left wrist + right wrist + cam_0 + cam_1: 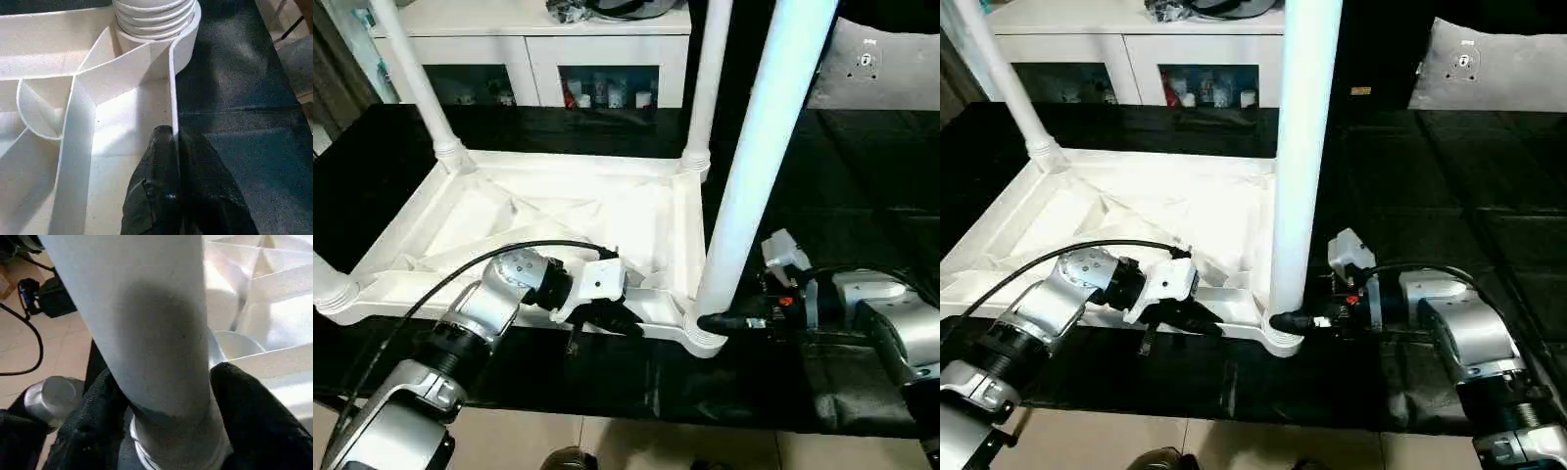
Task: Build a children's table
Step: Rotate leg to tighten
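The left gripper (607, 315) is pinched on the near rim of the upturned children's table (558, 211), steadying it on the black work table (862, 176). Rightward, the right gripper (1293, 321) clasps the near-right leg (754, 166) at its socket — apparently seating it. Next: twist it home, top kept braced.

Two shiny silver arms made of round metal parts, black rings at the joints, a thin black cable looping over the left arm, white blocky wrist pieces, small red bits on the right wrist, left gripper (607, 318) and right gripper (713, 321) with soft-looking black fingers (249, 416)
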